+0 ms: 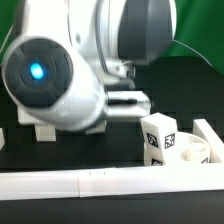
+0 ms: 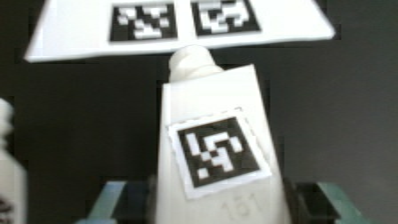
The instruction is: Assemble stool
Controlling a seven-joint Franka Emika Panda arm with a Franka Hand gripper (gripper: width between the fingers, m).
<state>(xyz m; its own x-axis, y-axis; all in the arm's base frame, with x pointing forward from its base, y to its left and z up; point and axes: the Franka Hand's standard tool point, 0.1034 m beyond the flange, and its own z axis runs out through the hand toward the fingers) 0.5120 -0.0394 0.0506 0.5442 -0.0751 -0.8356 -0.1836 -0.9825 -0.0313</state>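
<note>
Black tabletop (image 2: 54, 120) | end effector (image 2: 228, 205) closed tight on tagged white stool leg (image 2: 214, 110)

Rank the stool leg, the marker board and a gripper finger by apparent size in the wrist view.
1. stool leg, though it is nearest the camera.
2. marker board, cut off by the frame edge.
3. gripper finger, only partly in view.
</note>
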